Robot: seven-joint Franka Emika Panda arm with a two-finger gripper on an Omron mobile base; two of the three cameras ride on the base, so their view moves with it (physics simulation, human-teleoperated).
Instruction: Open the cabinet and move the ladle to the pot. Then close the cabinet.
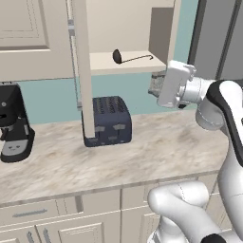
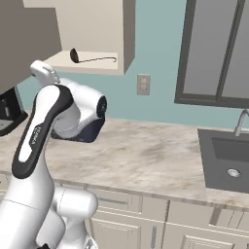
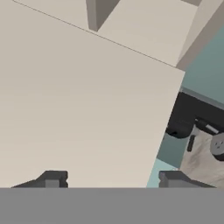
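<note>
Far left on the desk [image 1: 142,152] stands a black coffee machine [image 1: 13,123], against the teal wall. Beside it to the right, the cabinet [image 1: 159,28] door [image 1: 83,66] is swung open and seen edge-on, hanging in front of a dark blue toaster [image 1: 111,120] that sits on the desk below.

Inside the open cabinet, the ladle [image 1: 128,58] lies flat on the shelf [image 1: 102,61], bowl to the left, thin handle running right to its hooked end. In the right base view the ladle [image 2: 92,58] lies the same way, near the shelf's front edge.

Right of the toaster, the white arm's hand is raised below the cabinet's right end, apart from the ladle. In the hand view the tool [image 3: 111,179] shows two dark fingertips [image 3: 52,178] spread well apart with nothing between them, facing a broad beige panel.

Far right, a sink [image 2: 228,158] with faucet is set into the desk under a grey-framed window [image 2: 214,53].
</note>
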